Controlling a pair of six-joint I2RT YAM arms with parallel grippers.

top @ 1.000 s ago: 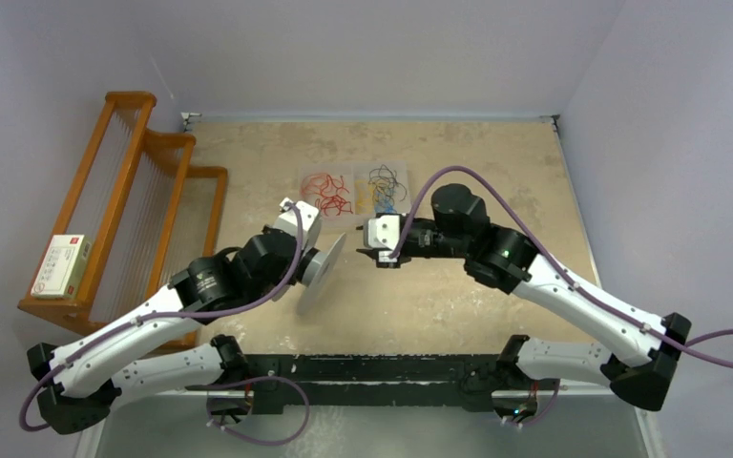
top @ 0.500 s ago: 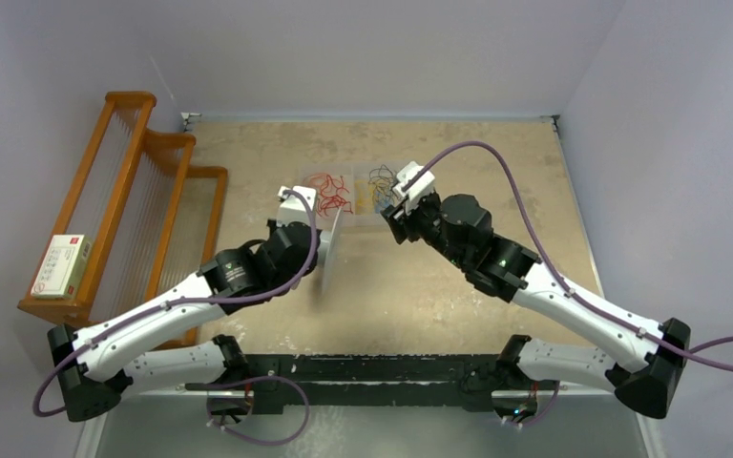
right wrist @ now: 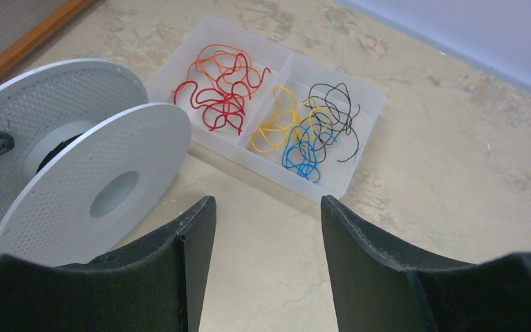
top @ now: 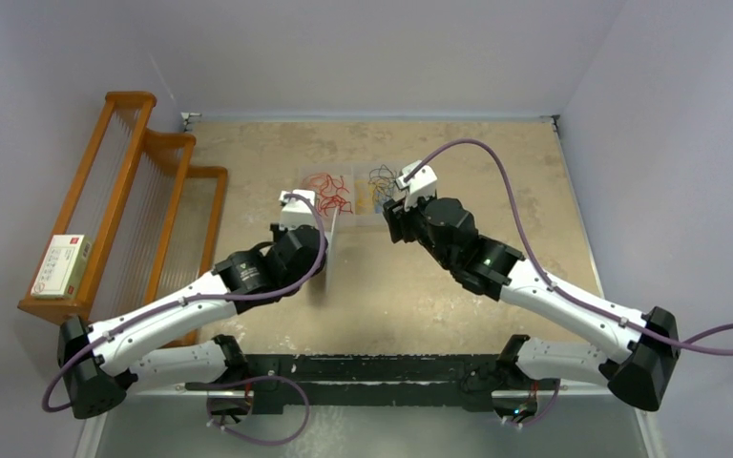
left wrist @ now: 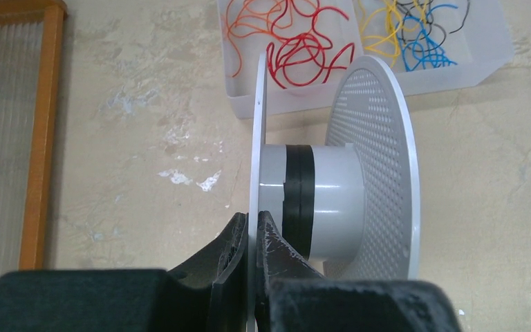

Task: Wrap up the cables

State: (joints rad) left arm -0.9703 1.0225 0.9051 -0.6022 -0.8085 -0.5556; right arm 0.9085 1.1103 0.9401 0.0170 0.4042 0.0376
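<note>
Two arms meet near the middle of the desk [top: 458,296] in the top view. The left tool [top: 323,250] holds a white spool [top: 331,243] seen edge-on, just in front of a clear divided tray [top: 357,170]. The right tool [top: 391,224] hovers at the tray's near side, short of the compartment where the cables [top: 379,196] lie. A wooden rack [top: 124,191] stands well to the left.

From the left wrist, the left tool [left wrist: 252,221] is clamped tight on the thin edge of one flange of the white spool [left wrist: 332,200], whose hub carries a dark band [left wrist: 297,200]. Behind it the cables [left wrist: 380,34] sit in the tray's right compartment and the red wires [left wrist: 304,59] in the other.

From the right wrist, the right tool [right wrist: 266,207] stands fairly wide with nothing between its fingers, above bare desk short of the tray [right wrist: 332,190]. The cables [right wrist: 273,131] are thread-thin, curly yellow strands, looped loosely and crossing the black and blue wires [right wrist: 318,131].

That tangle is the main risk, I judge: a pinch could drag up the wrong colours, or the tray itself. So fine a strand could also slip from the fingers. A grip on the flange edge alone may let the spool twist once a cable is pulled taut.
</note>
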